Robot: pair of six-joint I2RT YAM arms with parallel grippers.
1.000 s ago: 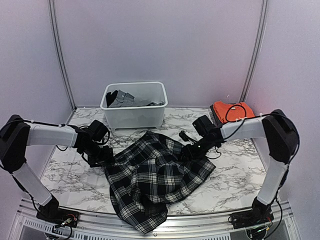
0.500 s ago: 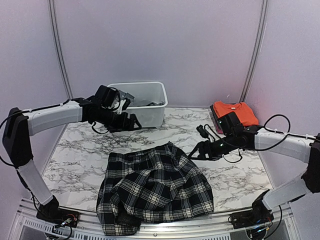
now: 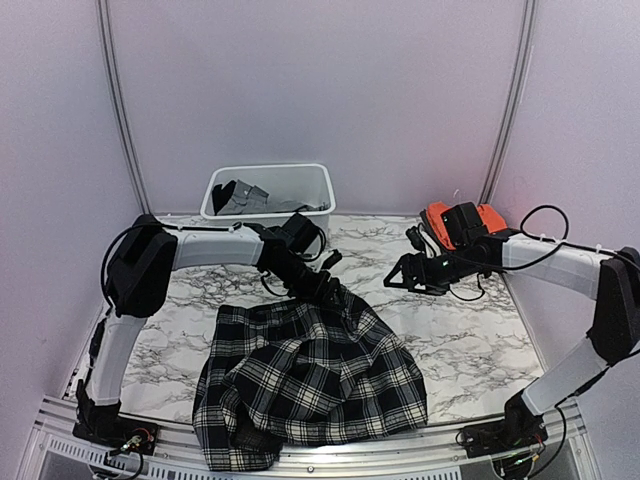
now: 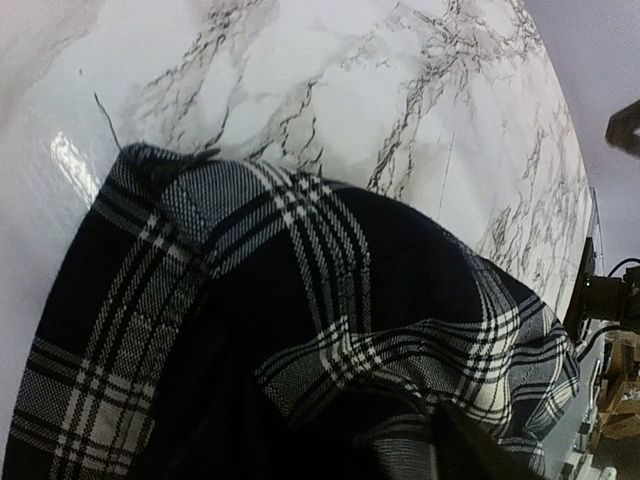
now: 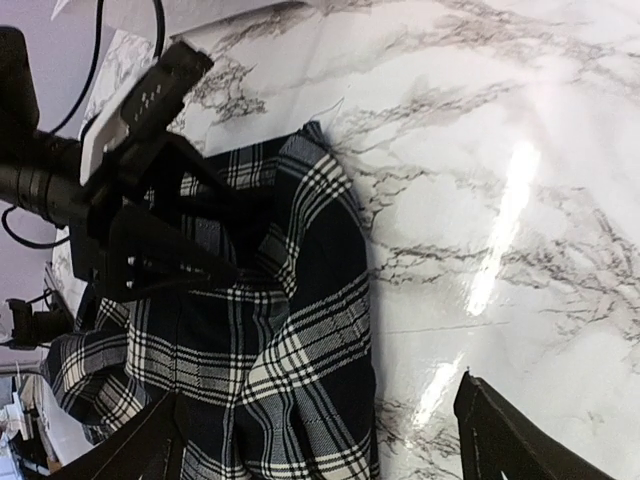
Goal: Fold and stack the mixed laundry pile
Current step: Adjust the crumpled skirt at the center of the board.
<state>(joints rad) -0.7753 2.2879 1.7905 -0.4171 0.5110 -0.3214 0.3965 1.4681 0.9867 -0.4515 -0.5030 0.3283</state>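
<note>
The black-and-white plaid skirt lies spread flat on the near middle of the marble table. My left gripper rests low at the skirt's far edge, and its wrist view shows the plaid skirt with bare marble above it. The right wrist view shows that left gripper on the cloth with its jaws apart. My right gripper hovers open above bare marble right of the skirt, with nothing between its fingers. A folded orange T-shirt lies at the back right, partly behind the right arm. A grey cloth sits in the tub.
A white plastic tub stands at the back centre against the wall. The skirt's near hem reaches the table's front edge. Cables trail along the right arm near the orange T-shirt.
The skirt was drawn towards the front edge and let go. My left arm lifted towards the tub, then came down onto the skirt's far edge. My right gripper drew back to the right and opened wider.
</note>
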